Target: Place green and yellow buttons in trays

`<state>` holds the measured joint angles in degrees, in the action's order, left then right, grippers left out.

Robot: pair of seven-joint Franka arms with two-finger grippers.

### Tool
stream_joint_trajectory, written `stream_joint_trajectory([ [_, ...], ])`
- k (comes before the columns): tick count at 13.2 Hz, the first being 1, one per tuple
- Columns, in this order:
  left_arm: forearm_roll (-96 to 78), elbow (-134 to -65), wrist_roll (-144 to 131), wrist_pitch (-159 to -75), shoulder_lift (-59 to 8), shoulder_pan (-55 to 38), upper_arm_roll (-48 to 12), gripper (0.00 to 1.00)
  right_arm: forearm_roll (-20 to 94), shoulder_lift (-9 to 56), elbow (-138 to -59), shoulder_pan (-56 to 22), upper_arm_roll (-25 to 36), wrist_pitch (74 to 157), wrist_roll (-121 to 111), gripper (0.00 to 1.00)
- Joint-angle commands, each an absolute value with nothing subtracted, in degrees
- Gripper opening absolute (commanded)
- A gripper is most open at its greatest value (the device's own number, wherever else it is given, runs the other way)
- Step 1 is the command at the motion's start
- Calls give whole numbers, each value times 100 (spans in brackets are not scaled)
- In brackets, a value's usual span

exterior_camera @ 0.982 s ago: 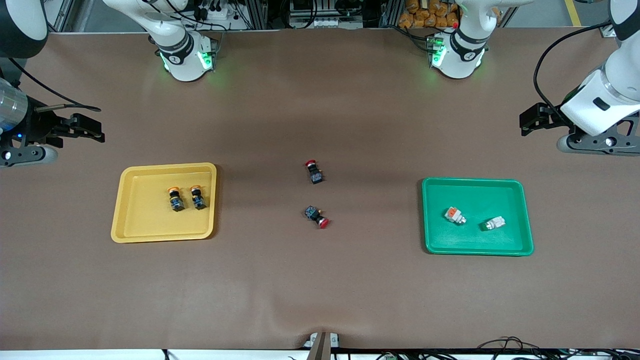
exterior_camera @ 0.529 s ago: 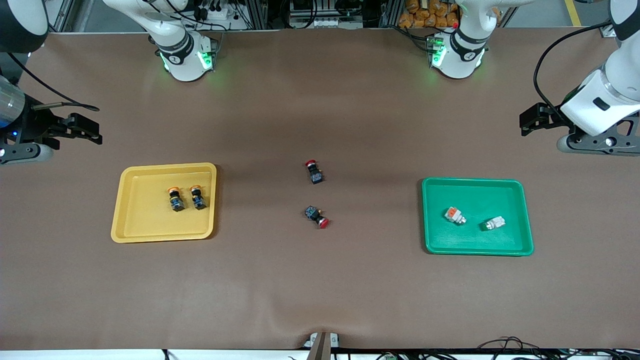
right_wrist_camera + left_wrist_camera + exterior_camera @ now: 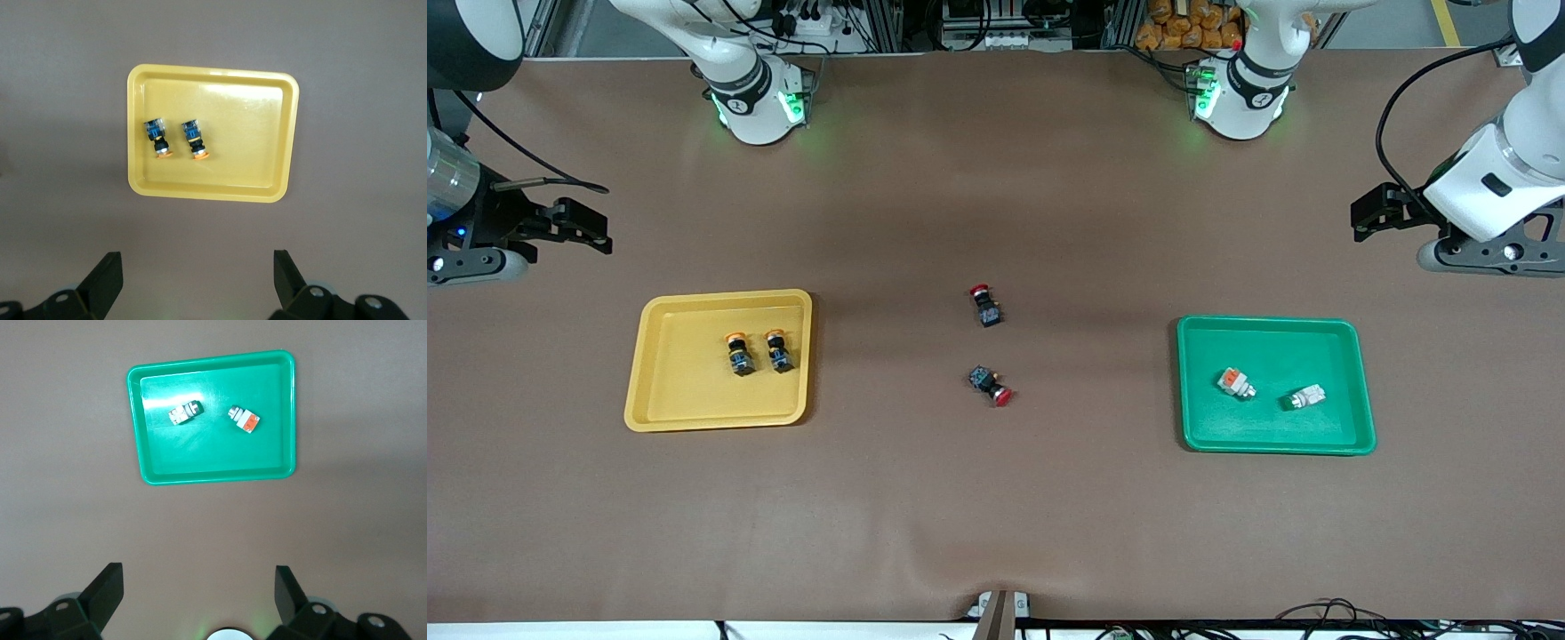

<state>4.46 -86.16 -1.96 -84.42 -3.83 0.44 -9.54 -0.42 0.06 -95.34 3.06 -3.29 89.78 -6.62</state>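
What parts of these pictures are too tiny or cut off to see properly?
- Front view: lettering on the red buttons is too small.
- Front view: the right gripper and left gripper are small and dark; the arms run off the edges.
- Wrist views: each gripper's body is cut off; only open fingers show.

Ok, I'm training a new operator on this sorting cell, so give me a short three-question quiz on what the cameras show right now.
1. True or false: the yellow tray holds two black switches with orange-yellow caps, lying side by side.
2. Which items lie in the green tray? A) two red-capped switches B) two white-grey switches C) nothing
3. Fill in: the two red-capped switches lie on the bare ____, between the trays.

Key:
1. True. The right wrist view shows the pair in the tray.
2. B: one with an orange block, one without.
3. Table. The left claw and right claw are open and hold nothing, each up over bare table by its own tray.
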Motion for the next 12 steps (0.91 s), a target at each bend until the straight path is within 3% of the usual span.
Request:
stream_joint_trajectory([
  [1, 449, -8587, -263, -8446, -334, 131, -958, 100, -123, -141, -9606, 352, -387, 8868, -686, 100],
  [12, 0, -8596, -483, -8446, -325, 439, -1002, 100, -88, -114, -9598, 369, -387, 8912, -677, 100],
])
